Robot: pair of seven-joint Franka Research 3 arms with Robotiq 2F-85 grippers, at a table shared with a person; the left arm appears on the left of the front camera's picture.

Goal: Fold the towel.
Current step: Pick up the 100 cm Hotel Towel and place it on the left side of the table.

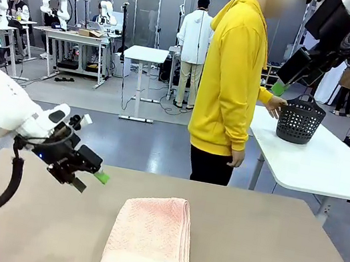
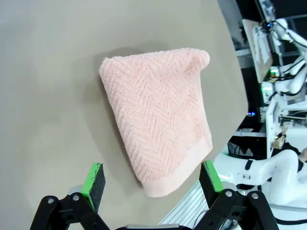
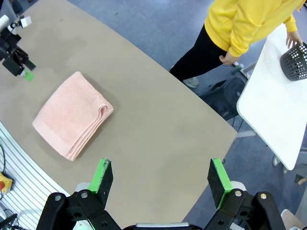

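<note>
Both of your grippers stood wide open and empty: the right gripper [image 3: 160,182] high above the table [image 1: 261,255], the left gripper [image 1: 90,180] just beside the folded pink towel [image 1: 150,241], touching nothing.

Work surface: grey-brown table [image 1: 261,255].
One folded pink towel [image 1: 150,241] lies flat near its front edge.
</note>
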